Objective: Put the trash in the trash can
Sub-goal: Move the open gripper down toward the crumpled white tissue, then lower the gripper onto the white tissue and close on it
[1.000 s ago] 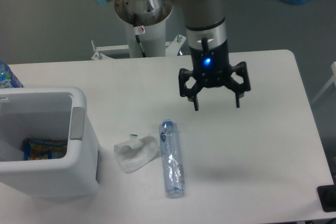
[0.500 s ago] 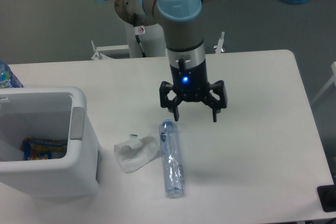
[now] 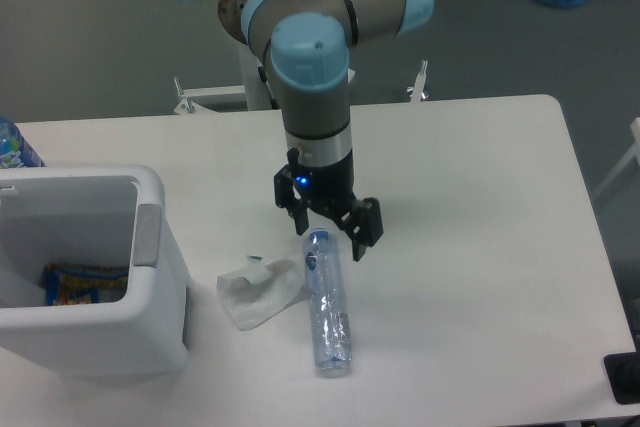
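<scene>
Little of the task is judged to be done. Both pieces of trash are seen lying on the table [image 3: 480, 277], outside the trash can [image 3: 150, 317]. The crushed bottle [image 3: 327, 300] lies well to the right of the trash can, its blue cap end turned away from the camera. The crumpled wrapper [image 3: 258, 290] lies between the trash can and the bottle, just beside the bottle; whether the two touch cannot be told. Something colourful [image 3: 82, 282] is already seen at the bottom of the trash can. Both pieces are left to be picked up and dropped in.

The arm is held nearly vertical, wrist pointing down, to the right of the trash can and above the bottle's far end. The gripper [image 3: 331, 232] is spread open and grips nothing; its fingers are seen to either side of the cap end, slanted across the bottle's line. Contact with the bottle cannot be told.
</scene>
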Robot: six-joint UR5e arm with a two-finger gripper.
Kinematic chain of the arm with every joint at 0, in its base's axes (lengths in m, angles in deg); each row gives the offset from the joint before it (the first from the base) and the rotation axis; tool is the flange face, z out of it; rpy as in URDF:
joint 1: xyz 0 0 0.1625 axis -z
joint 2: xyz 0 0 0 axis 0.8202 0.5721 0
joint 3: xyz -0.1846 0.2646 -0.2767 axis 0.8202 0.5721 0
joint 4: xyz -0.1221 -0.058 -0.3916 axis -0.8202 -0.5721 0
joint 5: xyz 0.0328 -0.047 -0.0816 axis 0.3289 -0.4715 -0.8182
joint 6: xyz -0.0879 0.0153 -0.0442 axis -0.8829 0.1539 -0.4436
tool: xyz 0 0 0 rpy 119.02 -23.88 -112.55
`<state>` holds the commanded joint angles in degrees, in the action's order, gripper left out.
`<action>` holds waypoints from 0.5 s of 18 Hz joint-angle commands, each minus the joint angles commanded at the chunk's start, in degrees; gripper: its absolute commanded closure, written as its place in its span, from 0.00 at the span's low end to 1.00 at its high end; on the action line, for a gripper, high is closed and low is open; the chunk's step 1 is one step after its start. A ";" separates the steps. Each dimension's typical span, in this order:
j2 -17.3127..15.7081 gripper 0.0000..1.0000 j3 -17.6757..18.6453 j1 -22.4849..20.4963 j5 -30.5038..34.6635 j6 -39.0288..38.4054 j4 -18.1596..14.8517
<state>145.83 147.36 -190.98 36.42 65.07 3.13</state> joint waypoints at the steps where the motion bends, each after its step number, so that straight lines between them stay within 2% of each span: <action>1: 0.79 0.00 0.35 0.44 0.00 1.06 0.09; 9: 5.45 0.00 0.27 3.78 -1.49 0.81 0.53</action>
<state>151.27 147.63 -187.20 34.93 65.88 3.66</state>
